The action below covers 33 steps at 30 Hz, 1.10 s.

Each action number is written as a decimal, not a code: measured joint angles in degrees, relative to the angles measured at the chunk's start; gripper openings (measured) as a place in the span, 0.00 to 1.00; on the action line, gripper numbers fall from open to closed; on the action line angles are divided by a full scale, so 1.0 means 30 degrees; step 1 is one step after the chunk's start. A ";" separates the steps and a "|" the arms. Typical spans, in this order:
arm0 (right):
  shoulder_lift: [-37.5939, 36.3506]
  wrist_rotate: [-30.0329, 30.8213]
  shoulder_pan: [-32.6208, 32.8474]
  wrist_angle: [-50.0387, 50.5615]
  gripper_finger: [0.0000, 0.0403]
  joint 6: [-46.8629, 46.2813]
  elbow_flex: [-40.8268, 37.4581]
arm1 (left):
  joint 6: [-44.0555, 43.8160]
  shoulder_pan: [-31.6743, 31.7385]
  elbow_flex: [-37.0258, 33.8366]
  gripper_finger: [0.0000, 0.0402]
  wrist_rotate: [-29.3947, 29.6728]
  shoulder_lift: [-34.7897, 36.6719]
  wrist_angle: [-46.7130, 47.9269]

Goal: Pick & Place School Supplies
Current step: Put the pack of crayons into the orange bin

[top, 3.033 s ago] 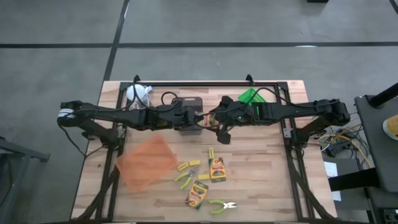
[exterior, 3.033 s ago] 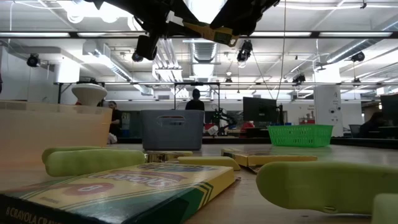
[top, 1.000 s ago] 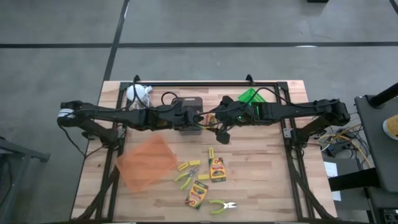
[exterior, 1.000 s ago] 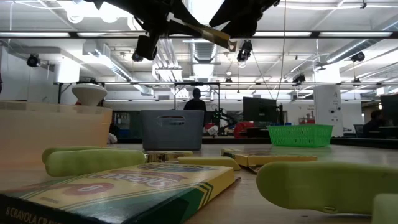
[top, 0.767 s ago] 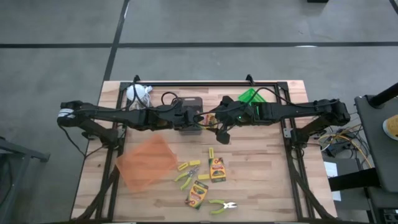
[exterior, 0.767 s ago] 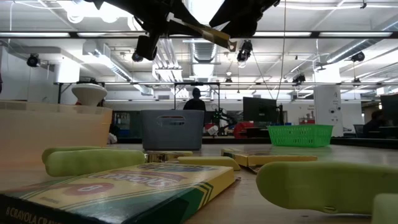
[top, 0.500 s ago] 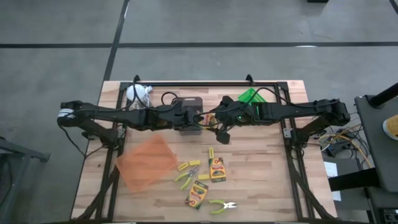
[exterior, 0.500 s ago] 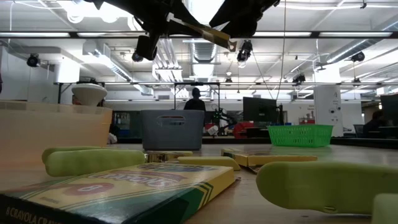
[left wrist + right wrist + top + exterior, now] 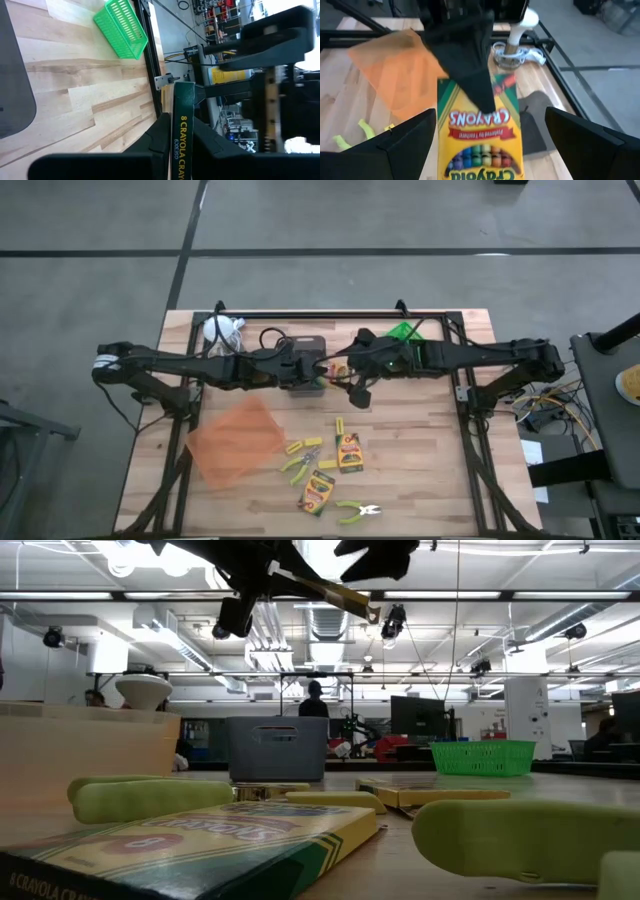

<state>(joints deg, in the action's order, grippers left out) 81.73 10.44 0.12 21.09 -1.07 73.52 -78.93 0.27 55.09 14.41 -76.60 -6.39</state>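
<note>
A yellow-and-green crayon box (image 9: 337,370) hangs high above the table's middle, with my left gripper (image 9: 322,370) shut on it. The low view shows the box (image 9: 335,592) edge-on and tilted. My right gripper (image 9: 352,383) is open; in its wrist view its fingers stand wide on either side of the box (image 9: 480,135) without touching it. On the table's near half lie two more crayon boxes (image 9: 348,452) (image 9: 317,492), two lime-handled pliers (image 9: 300,465) (image 9: 358,509) and short yellow sticks (image 9: 297,446). My left gripper pinches the box between its two fingers, which lie on its broad faces with the green narrow side (image 9: 182,125) showing between them. One finger (image 9: 470,75) lies on the printed front face at the end toward the left arm. The fingers come about level from the table's left, along the box. The box is lifted clear, its free end tilted down.
An orange tray (image 9: 235,442) lies at the near left. A black tray (image 9: 300,350) sits under the left arm, and a green basket (image 9: 400,333) stands at the far right. A white-topped metal object (image 9: 225,330) stands at the far left corner.
My right gripper has risen, staying open, and stands higher than the box's free end in the low view. The box and my left gripper have kept still.
</note>
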 joint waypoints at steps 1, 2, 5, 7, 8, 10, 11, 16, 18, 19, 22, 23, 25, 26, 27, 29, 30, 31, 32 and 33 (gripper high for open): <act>0.0000 0.0000 0.0000 0.0035 0.92 0.0093 0.0209 | 0.0005 0.0000 -0.0001 0.10 0.0000 0.0000 0.0008; 0.0000 0.0000 0.0000 0.0042 0.92 0.0248 0.0428 | 0.0014 0.0000 -0.0007 0.10 0.0000 0.0000 0.0030; 0.0000 0.0015 0.0000 0.0049 0.92 0.0889 0.1162 | 0.0170 0.0003 -0.0007 0.10 0.0000 0.0000 0.0047; -0.0007 0.0015 0.0000 0.0052 0.92 0.1333 0.1608 | 0.0260 0.0000 -0.0007 0.10 0.0000 0.0000 0.0076; -0.0007 0.0022 0.0000 0.0121 0.92 0.1550 0.1845 | 0.0272 0.0005 -0.0007 0.10 0.0005 0.0000 0.0127; -0.0007 0.0022 0.0000 0.0530 0.92 0.1979 0.2279 | 0.0321 0.0000 -0.0015 0.10 0.0000 0.0000 0.0146; -0.0012 0.0022 0.0000 0.0768 0.92 0.2168 0.2491 | 0.0377 0.0000 -0.0015 0.10 0.0000 0.0000 0.0146; -0.0014 0.0029 0.0000 0.2168 0.92 0.2567 0.3320 | 0.0783 0.0038 -0.0015 0.10 -0.0014 0.0000 0.0157; -0.0007 0.0029 0.0000 0.2633 0.92 0.2575 0.3430 | 0.0946 0.0048 -0.0015 0.10 -0.0035 0.0056 0.0166; -0.0007 0.0029 0.0000 0.2843 0.92 0.2568 0.3474 | 0.1097 0.0058 -0.0015 0.11 -0.0078 0.0137 0.0206; -0.0011 0.0036 0.0000 0.3081 0.92 0.2566 0.3485 | 0.1583 0.0125 -0.0021 0.11 -0.0153 0.0552 0.0278; -0.0007 0.0036 0.0000 0.3134 0.92 0.2563 0.3455 | 0.1798 0.0143 -0.0021 0.11 -0.0146 0.0699 0.0368; -0.0011 0.0044 0.0000 0.3507 0.92 0.2510 0.3431 | 0.2032 0.0175 -0.0015 0.11 -0.0146 0.1123 0.0679; -0.0007 0.0047 0.0000 0.3622 0.92 0.2510 0.3422 | 0.2186 0.0187 -0.0021 0.11 -0.0153 0.1339 0.0996; -0.0007 0.0063 0.0000 0.3741 0.92 0.2510 0.3422 | 0.2349 0.0213 -0.0017 0.11 -0.0143 0.1581 0.1291; -0.0007 0.0066 0.0000 0.4043 0.92 0.2517 0.3422 | 0.2501 0.0247 -0.0015 0.11 -0.0129 0.2201 0.2288; -0.0007 0.0073 0.0000 0.4090 0.92 0.2510 0.3422 | 0.2623 0.0248 -0.0019 0.11 -0.0068 0.2502 0.2846; -0.0013 0.0073 0.0000 0.4193 0.92 0.2502 0.3428 | 0.2792 0.0248 -0.0019 0.11 0.0010 0.2844 0.3348; -0.0008 0.0067 0.0000 0.4323 0.92 0.2510 0.3429 | 0.2873 0.0252 -0.0015 0.11 0.0068 0.3182 0.3977; -0.0009 0.0071 0.0000 0.4331 0.92 0.2510 0.3429 | 0.2888 0.0251 -0.0022 0.11 0.0201 0.3527 0.4718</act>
<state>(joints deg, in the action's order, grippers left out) 81.71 10.65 0.12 34.08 6.46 83.81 -70.27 1.03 55.02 15.02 -66.02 7.76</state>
